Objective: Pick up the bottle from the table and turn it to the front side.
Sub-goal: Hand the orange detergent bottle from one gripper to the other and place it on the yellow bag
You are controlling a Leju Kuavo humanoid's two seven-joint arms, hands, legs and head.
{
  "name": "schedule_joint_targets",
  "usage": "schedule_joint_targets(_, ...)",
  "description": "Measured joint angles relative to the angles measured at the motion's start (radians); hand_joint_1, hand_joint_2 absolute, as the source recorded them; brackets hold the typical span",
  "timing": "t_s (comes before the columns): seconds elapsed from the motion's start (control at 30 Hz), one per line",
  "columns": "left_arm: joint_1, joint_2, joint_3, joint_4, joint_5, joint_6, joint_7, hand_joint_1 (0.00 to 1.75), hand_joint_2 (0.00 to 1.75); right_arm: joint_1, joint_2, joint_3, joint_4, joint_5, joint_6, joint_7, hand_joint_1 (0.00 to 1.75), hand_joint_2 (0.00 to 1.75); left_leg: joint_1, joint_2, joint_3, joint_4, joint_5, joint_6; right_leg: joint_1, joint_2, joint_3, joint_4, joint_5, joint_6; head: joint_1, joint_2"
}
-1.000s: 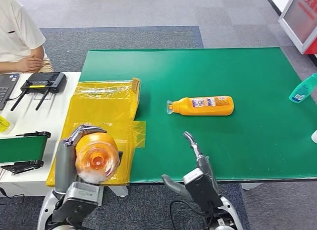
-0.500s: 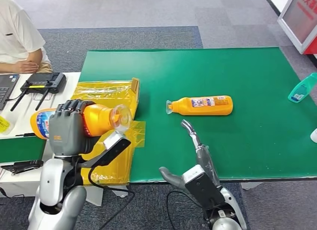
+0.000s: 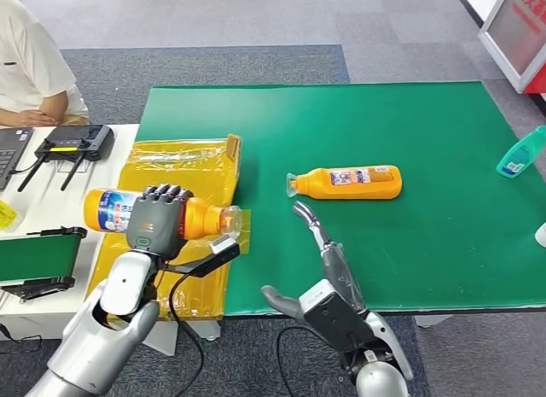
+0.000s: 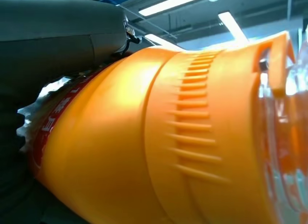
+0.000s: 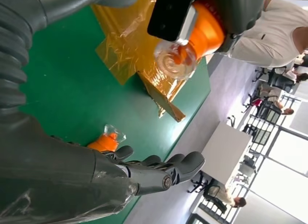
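Left robot hand (image 3: 158,219) grips bottle (image 3: 116,211) sideways; rotate slow w/ firm grip. Right robot hand (image 3: 322,269) released, empty.

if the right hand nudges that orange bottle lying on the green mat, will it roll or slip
Likely rolls: the orange bottle lies on its side, round-bodied. Its glossy plastic may slip under the fingers. The green mat looks flat, so nothing would stop it.

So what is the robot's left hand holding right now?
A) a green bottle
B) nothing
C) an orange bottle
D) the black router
C: the left hand is wrapped around an orange bottle, held sideways over the yellow plastic sheet, while a second orange bottle lies on the green mat.
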Motion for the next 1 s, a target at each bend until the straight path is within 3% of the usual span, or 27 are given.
schedule_joint_targets(0.17, -0.039, -0.014, 0.021, 0.124, 0.000, 0.000, -0.046, 1.75, 1.75, -0.007, -0.010, 0.008, 0.000, -0.004, -0.001, 0.000, 0.00, 1.75, 0.000, 0.000, 0.000, 0.000, 0.000, 0.000, 0.000, 0.000, 0.000, 0.000, 0.000, 0.000, 0.000, 0.000)
schedule_joint_targets(0.43, -0.054, -0.098, 0.148, 0.313, 0.001, 0.020, -0.097, 1.75, 1.75, -0.003, -0.018, 0.007, 0.000, -0.009, -0.001, 0.000, 0.00, 1.75, 0.000, 0.000, 0.000, 0.000, 0.000, 0.000, 0.000, 0.000, 0.000, 0.000, 0.000, 0.000, 0.000, 0.000)
schedule_joint_targets(0.73, -0.056, -0.219, 0.261, 0.408, 0.018, 0.079, -0.190, 1.75, 1.75, 0.002, -0.020, -0.001, 0.005, -0.021, 0.002, -0.002, 0.00, 1.75, 0.000, 0.000, -0.001, 0.000, 0.000, 0.000, 0.000, 0.000, -0.001, 0.000, 0.000, 0.000, 0.000, 0.000)
schedule_joint_targets(1.0, -0.076, -0.265, 0.277, 0.477, 0.000, 0.106, -0.196, 1.75, 1.75, -0.001, -0.020, -0.007, 0.017, -0.025, 0.005, -0.008, 0.00, 1.75, 0.000, 0.000, -0.001, 0.000, 0.000, 0.000, 0.000, 0.000, -0.001, 0.000, 0.000, 0.000, 0.000, 0.000)
